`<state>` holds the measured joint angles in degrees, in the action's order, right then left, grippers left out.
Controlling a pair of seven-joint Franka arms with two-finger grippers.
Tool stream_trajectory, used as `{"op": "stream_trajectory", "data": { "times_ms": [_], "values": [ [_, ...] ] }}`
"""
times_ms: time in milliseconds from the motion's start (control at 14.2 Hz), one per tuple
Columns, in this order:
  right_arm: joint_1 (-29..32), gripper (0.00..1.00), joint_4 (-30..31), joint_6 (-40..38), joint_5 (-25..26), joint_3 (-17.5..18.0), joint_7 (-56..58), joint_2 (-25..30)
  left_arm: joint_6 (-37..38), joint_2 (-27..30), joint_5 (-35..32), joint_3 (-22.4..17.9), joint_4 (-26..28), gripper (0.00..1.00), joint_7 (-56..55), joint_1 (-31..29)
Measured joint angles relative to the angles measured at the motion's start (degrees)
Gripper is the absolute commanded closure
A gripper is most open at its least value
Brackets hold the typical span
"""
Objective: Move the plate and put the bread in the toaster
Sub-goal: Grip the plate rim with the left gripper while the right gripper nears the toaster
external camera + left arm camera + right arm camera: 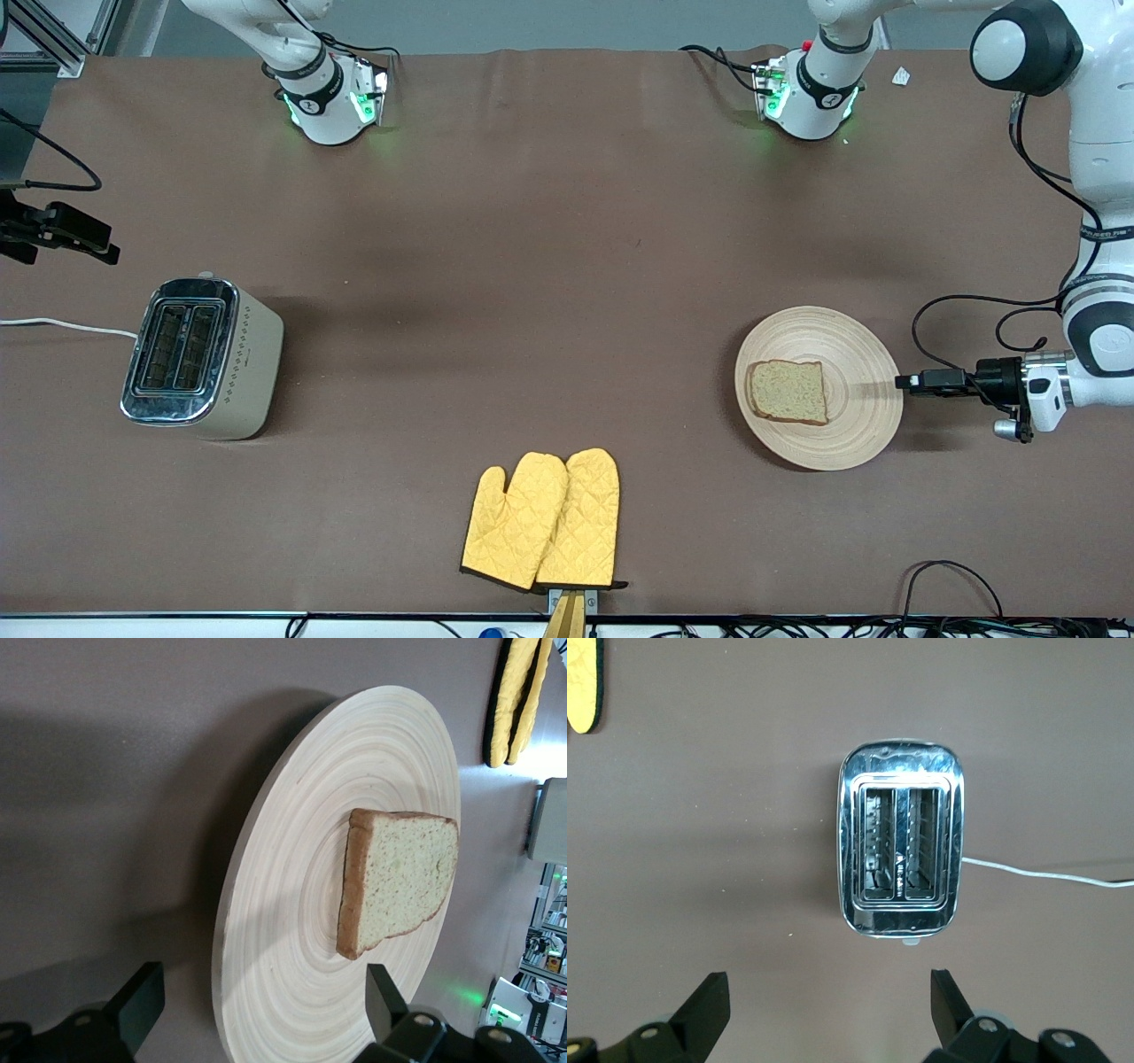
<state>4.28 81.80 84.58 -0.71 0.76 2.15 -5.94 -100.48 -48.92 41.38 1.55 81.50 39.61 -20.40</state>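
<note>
The wooden plate (850,354) lies toward the left arm's end of the table with the bread (788,392) flat on it. My left gripper (902,382) is open and low, level with the plate's edge on the left arm's side. In the left wrist view the plate (292,930) rim sits between the open fingers of the left gripper (261,1005), and the bread (403,877) lies past them. The toaster (204,359) stands toward the right arm's end, slots empty. My right gripper (93,244) hangs open above the table next to the toaster (902,850), empty, as the right wrist view (828,1005) shows.
A pair of yellow oven mitts (545,518) lies at the table's edge nearest the front camera, midway between toaster and plate. The toaster's white cord (62,325) runs off toward the right arm's end. Black cables hang by the left arm.
</note>
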Motion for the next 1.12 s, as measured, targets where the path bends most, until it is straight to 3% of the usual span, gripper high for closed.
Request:
{"op": "stream_trajectory", "data": {
  "times_ms": [140, 421, 842, 1123],
  "values": [
    [2.12, 0.0, 2.8, 1.15, -4.85, -0.03, -0.02, -0.22, -0.01, -0.51, 0.98, 0.28, -0.06, 0.55, 0.6, 0.08],
    [2.8, 0.0, 7.75, 5.86, -6.63, 0.35, 0.02, -0.74, -0.08, -2.52, 3.6, 0.32, -0.07, 0.97, 5.08, 0.08],
    [-2.25, 0.0, 13.6, 15.69, -7.75, 0.98, -0.67, -3.49, 0.24, -3.59, 4.73, 1.38, -1.03, 1.0, 8.15, -0.11],
    [-6.13, 0.0, 18.08, 23.97, -12.41, 1.07, -4.97, -5.88, -0.76, -3.18, 4.53, 11.02, -3.2, 1.0, 3.62, 1.07]
  ]
}}
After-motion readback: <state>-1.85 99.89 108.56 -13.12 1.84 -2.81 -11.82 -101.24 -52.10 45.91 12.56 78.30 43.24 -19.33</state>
